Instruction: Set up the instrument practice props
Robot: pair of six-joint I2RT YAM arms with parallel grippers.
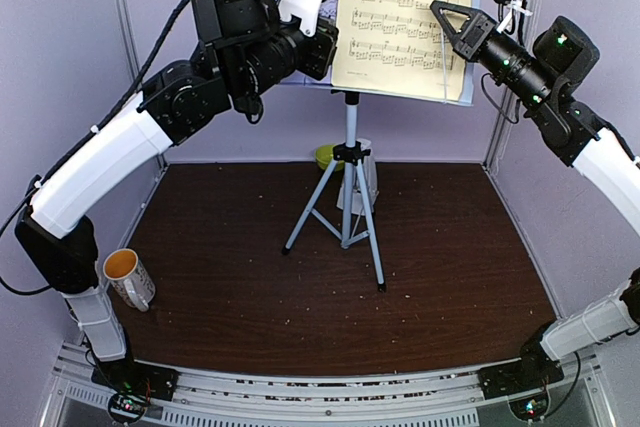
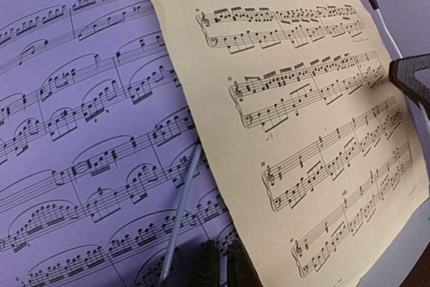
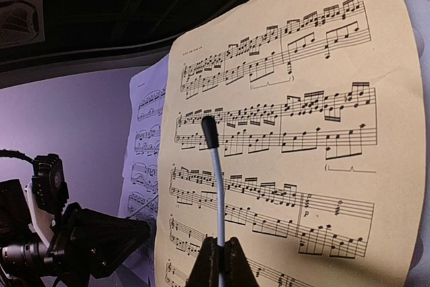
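The yellow sheet-music page (image 3: 322, 186) fills the right side, and a lavender page (image 3: 144, 159) peeks out behind its left edge. The right gripper (image 3: 220, 257) pinches a pale, black-tipped holder rod (image 3: 216, 179) that lies across the yellow page.

Soft, even light is filling the top view, its edges bowing at nine and three o'clock. In the right wrist view, the yellow sheet-music page (image 3: 289, 132) is showing crisp while the black fingers (image 3: 201, 267) of the right gripper (image 3: 218, 250) are blurring at six o'clock.

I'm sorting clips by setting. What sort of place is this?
Probably a robot test booth, not a music room: two robot arms bolted at a brown table, plain lavender walls close around, and a music stand with sheet music.
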